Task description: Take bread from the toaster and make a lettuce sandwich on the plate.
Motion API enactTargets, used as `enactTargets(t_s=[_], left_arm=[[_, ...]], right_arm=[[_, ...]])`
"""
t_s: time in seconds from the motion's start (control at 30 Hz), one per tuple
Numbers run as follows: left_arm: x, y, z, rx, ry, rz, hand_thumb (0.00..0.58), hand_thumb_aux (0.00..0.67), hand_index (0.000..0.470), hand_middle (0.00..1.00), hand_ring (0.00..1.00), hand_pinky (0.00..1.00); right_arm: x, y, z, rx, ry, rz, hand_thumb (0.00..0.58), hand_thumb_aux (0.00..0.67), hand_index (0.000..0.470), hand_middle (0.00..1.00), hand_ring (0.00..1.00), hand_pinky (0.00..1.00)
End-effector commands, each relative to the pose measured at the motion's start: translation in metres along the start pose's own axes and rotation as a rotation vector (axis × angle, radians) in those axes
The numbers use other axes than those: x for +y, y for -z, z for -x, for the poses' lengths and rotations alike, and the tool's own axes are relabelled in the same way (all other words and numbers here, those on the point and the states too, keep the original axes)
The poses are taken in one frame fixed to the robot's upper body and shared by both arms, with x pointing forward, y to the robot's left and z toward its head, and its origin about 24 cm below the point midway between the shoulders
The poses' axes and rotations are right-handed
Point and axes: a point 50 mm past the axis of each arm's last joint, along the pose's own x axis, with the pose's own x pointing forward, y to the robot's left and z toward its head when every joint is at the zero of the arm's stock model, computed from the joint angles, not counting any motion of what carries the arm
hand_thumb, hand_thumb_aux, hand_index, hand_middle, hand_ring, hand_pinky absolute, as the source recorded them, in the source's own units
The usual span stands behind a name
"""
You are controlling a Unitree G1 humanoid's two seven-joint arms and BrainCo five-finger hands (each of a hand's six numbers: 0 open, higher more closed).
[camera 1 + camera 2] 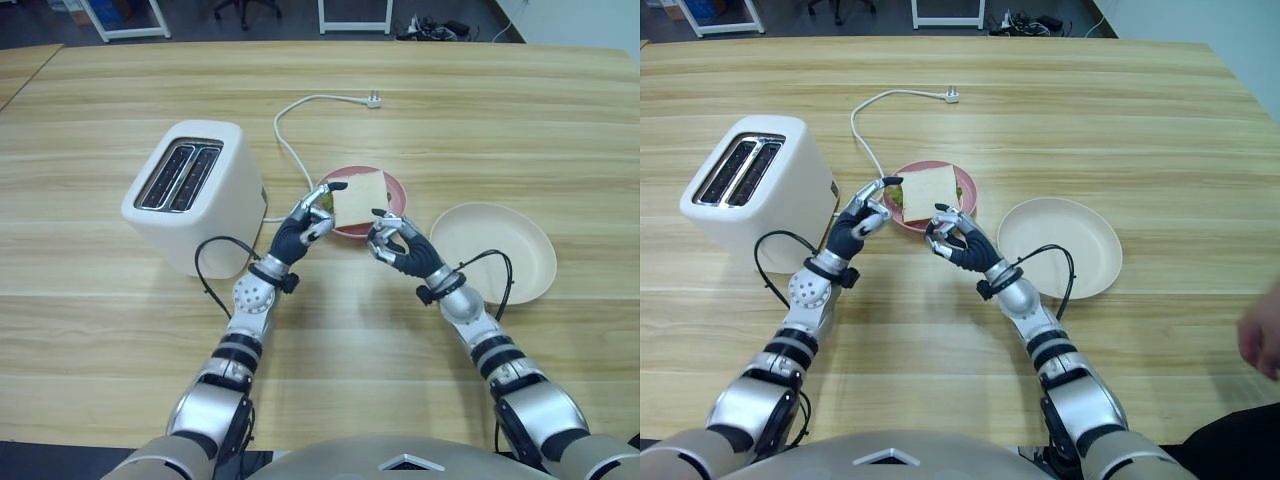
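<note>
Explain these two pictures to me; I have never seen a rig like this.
Both are taken from a humanoid robot's head, through two eyes set side by side, looking down at a wooden table. On the table stand a white toaster, unplugged, a pink plate with a bread slice over lettuce, and an empty cream bowl. Its left hand is at the bread's left edge; whether it grips is unclear. Its right hand, fingers curled, holds nothing.
</note>
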Motion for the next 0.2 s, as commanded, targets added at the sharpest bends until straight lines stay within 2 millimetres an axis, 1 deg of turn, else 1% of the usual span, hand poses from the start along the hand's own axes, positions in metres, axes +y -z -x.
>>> enactTargets(t_s=[0.03, 0.07, 0.1, 0.13, 0.17, 0.2], left_arm=[[-0.008, -0.028, 0.008, -0.124, 0.08, 0.156, 0.0, 0.0, 0.0, 0.75, 0.75, 0.75], [-0.009, -0.038, 0.009, -0.165, 0.09, 0.197, 0.0, 0.0, 0.0, 0.65, 0.65, 0.65], [-0.011, -0.048, 0.011, -0.205, 0.107, 0.234, 0.0, 0.0, 0.0, 0.5, 0.5, 0.5], [-0.014, -0.058, 0.014, -0.24, 0.138, 0.263, 0.0, 0.0, 0.0, 0.07, 0.07, 0.07], [-0.018, -0.066, 0.017, -0.265, 0.176, 0.284, 0.0, 0.0, 0.0, 0.0, 0.0, 0.0], [-0.022, -0.073, 0.02, -0.282, 0.21, 0.295, 0.0, 0.0, 0.0, 0.0, 0.0, 0.0]], right_arm=[[-0.005, -0.027, 0.017, -0.079, -0.07, -0.099, 0.548, 0.512, 0.359, 0.98, 0.98, 0.98], [-0.006, -0.035, 0.021, -0.102, -0.08, -0.128, 0.478, 0.389, 0.273, 0.89, 0.89, 0.89], [-0.007, -0.043, 0.025, -0.123, -0.096, -0.159, 0.0, 0.0, 0.0, 0.57, 0.57, 0.57], [-0.008, -0.051, 0.029, -0.142, -0.114, -0.192, 0.0, 0.0, 0.0, 0.05, 0.05, 0.05], [-0.009, -0.059, 0.033, -0.16, -0.131, -0.221, 0.0, 0.0, 0.0, 0.0, 0.0, 0.0], [-0.01, -0.065, 0.036, -0.175, -0.145, -0.246, 0.0, 0.0, 0.0, 0.0, 0.0, 0.0]])
